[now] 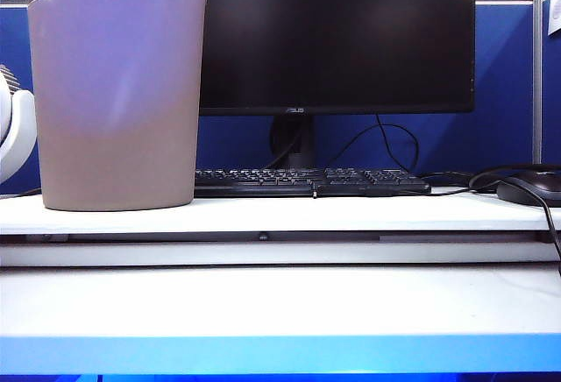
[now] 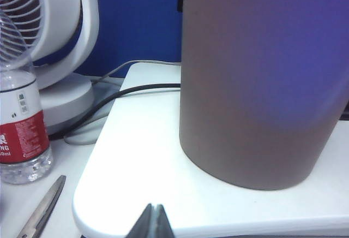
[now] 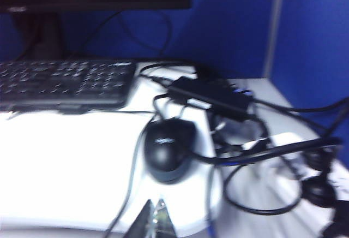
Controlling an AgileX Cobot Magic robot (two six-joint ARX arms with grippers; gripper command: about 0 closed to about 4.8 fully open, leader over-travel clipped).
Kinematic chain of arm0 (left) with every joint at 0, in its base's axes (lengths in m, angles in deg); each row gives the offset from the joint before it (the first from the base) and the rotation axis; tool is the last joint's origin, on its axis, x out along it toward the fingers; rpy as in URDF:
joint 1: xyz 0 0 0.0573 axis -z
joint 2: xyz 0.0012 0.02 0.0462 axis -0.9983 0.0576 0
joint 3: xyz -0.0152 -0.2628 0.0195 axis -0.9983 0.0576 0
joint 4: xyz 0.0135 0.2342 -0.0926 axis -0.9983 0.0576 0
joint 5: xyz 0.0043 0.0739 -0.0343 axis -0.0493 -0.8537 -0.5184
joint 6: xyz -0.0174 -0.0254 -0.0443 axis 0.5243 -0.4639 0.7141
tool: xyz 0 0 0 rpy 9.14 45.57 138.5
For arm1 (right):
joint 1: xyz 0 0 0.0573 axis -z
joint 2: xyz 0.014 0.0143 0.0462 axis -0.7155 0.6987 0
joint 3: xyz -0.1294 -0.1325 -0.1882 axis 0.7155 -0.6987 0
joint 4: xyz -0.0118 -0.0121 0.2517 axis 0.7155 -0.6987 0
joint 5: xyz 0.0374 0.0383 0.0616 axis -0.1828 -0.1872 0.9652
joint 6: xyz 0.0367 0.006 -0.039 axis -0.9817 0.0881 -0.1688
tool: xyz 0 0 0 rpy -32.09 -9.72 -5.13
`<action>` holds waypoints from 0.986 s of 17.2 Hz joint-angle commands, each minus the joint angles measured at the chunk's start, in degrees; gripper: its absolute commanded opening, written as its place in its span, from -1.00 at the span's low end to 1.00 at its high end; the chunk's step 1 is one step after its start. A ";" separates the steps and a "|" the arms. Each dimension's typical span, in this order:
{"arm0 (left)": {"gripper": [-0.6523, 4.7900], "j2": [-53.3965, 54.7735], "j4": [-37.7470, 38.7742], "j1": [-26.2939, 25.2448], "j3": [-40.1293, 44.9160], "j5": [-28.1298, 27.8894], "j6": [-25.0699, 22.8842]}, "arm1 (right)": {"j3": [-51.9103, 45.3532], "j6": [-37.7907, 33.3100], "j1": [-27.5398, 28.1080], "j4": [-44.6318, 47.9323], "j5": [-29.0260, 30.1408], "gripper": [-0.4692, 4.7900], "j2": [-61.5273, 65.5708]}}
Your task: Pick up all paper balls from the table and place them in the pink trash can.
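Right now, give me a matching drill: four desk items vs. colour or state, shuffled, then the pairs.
Items:
1. pink trash can
2. mouse
3. bottle
4. left gripper and right gripper

Descriptions:
A. red label, clear body
B. shut, holding nothing
C. upright on the raised shelf, left of the monitor
D. black, beside the keyboard

Pairs: 1-C, 2-D, 3-A, 4-B

The pink trash can is cut off at the exterior view's top edge, its inside hidden; the right wrist view is blurred
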 commanded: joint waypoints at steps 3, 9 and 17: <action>-0.78 -0.11 -0.63 0.00 -0.02 0.24 -0.07 | 0.22 0.15 -1.90 1.18 0.13 -0.83 -0.11; -0.78 -0.11 -0.63 0.00 -0.02 0.24 -0.07 | 0.22 0.20 -1.84 -0.26 -0.31 -0.83 -0.11; -0.78 -0.11 -0.63 0.00 -0.02 0.24 -0.07 | 0.22 0.17 -1.84 -0.57 -0.28 -0.83 -0.11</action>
